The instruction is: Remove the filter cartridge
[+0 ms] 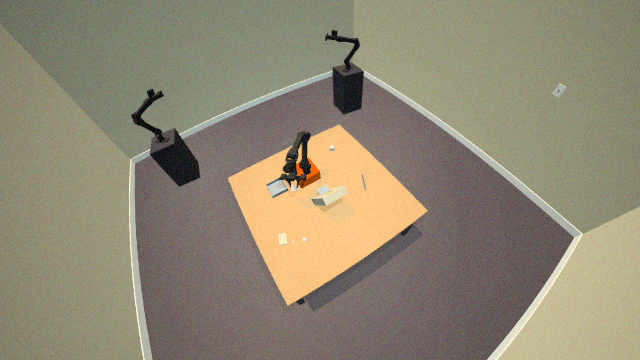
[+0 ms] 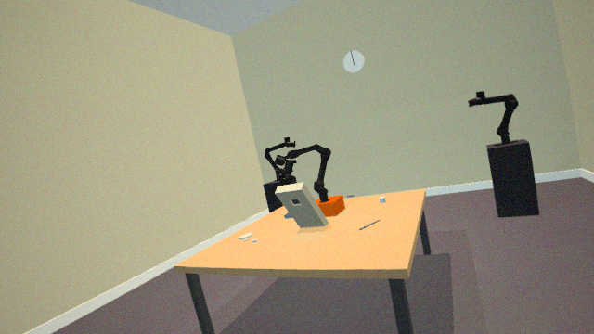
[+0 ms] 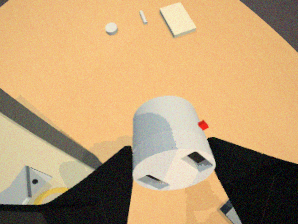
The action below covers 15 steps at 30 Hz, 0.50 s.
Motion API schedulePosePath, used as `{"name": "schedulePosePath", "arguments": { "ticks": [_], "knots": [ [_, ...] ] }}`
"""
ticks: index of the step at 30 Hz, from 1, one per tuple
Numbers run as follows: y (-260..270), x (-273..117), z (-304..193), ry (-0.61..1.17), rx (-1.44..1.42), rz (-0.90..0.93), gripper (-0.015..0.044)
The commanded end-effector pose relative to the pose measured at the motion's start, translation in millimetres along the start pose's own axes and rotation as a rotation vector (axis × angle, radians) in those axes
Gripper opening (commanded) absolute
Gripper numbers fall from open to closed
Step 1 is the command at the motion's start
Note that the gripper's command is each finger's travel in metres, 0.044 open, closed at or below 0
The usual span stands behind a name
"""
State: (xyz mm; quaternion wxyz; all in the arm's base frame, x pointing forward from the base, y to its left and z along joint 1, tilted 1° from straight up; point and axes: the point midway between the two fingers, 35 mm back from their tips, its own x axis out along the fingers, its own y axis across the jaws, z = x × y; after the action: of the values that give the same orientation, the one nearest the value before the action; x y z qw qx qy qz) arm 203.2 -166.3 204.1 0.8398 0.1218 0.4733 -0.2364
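The cartridge [image 1: 294, 188] [image 3: 167, 125] is a pale grey-white cylinder with two dark slots on its near face and a small red tab on its side. My gripper [image 1: 294, 184] [image 3: 169, 148] is shut on it, a black finger on each side, and holds it in the air between panel and tray. The tilted service panel [image 1: 337, 196] [image 2: 303, 211] [image 3: 20, 145] stands clear of the cartridge; part of its yellow ring shows at the lower left of the wrist view. The tray [image 1: 269, 191] is shallow with a dark rim; only a corner shows in the wrist view, and the panel hides most of it in the exterior view.
The orange base block [image 1: 311, 175] [image 2: 335, 207] is under the arm. A cream box [image 1: 283, 239] [image 3: 178, 20], a small stick [image 3: 143, 17] and a white disc [image 1: 304, 239] [image 3: 111, 28] lie beyond the panel. A thin rod [image 1: 364, 182] [image 2: 369, 224] and a white cup [image 1: 331, 148] [image 2: 382, 199] are farther off.
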Motion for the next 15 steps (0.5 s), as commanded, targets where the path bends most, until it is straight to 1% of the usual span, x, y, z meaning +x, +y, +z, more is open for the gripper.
{"name": "schedulePosePath", "arguments": {
  "ticks": [1,15],
  "knots": [
    [-18.2,-2.2,-2.7,-0.006,0.083,-0.051,0.0000],
    [-84.5,-15.5,-23.7,-0.018,0.393,-0.234,0.0000]
  ]
}}
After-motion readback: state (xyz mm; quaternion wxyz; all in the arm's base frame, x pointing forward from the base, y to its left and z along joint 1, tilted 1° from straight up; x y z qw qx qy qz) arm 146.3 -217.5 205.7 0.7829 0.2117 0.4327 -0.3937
